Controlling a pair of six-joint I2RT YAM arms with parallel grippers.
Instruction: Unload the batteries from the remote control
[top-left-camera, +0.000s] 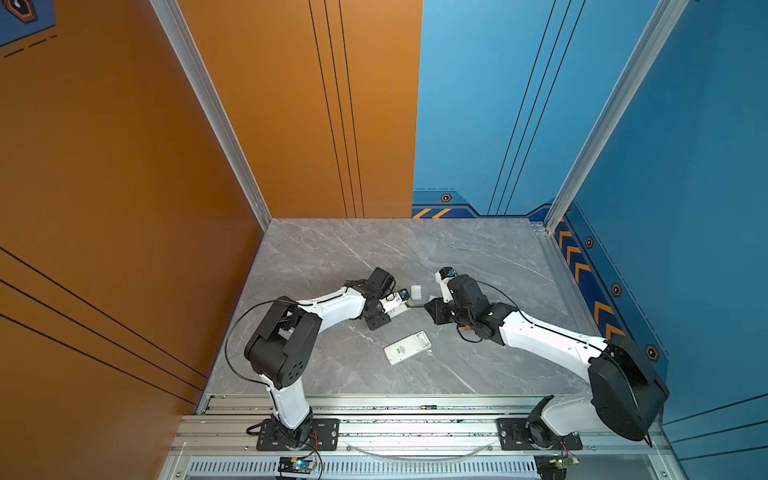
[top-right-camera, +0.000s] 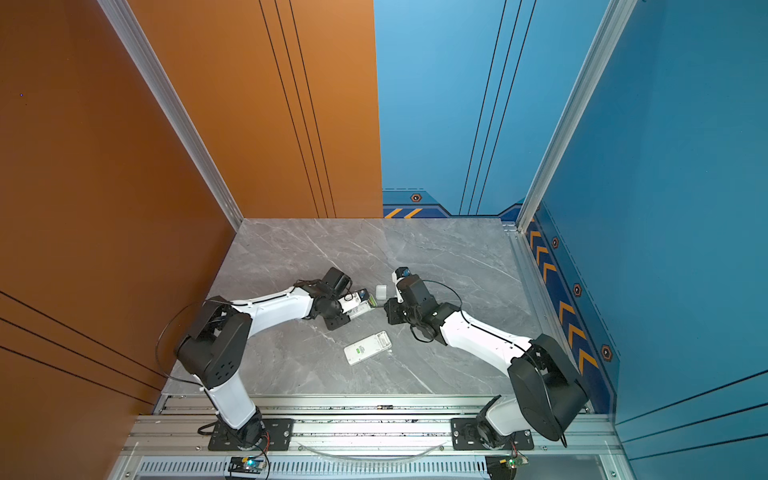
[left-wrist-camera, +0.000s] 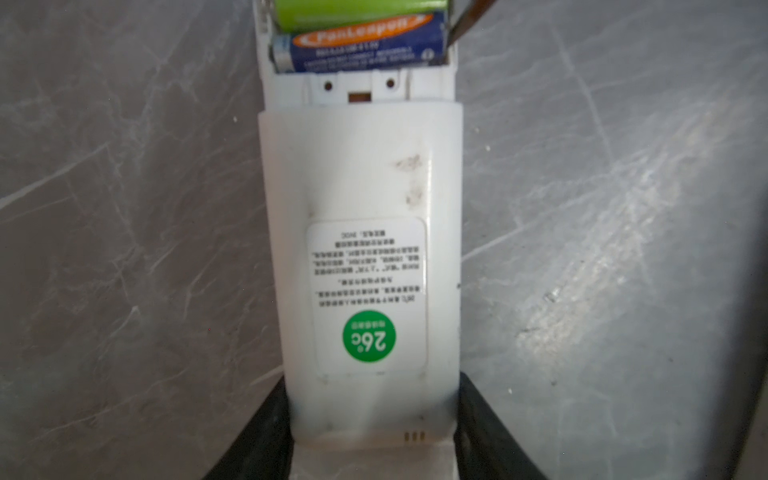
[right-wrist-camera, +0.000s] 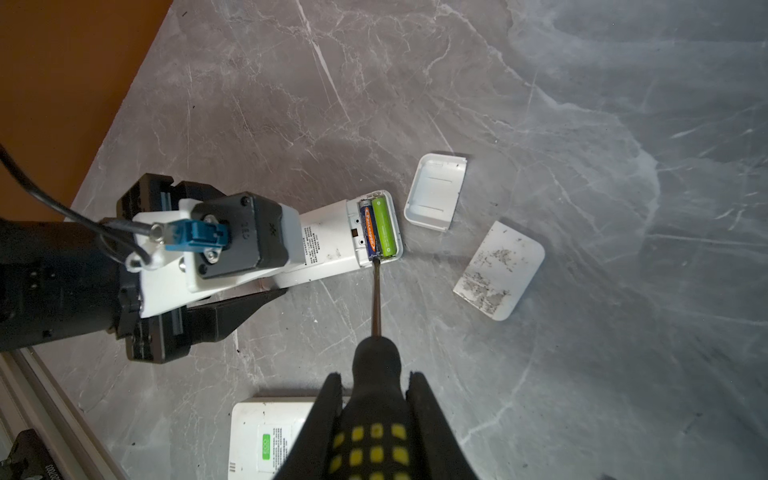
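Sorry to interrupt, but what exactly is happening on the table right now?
The left gripper holds a white remote with its battery compartment open; two batteries, one blue and one green, sit inside. The right gripper holds a screwdriver, its tip at the compartment's end by the batteries. Two loose covers lie on the table nearby.
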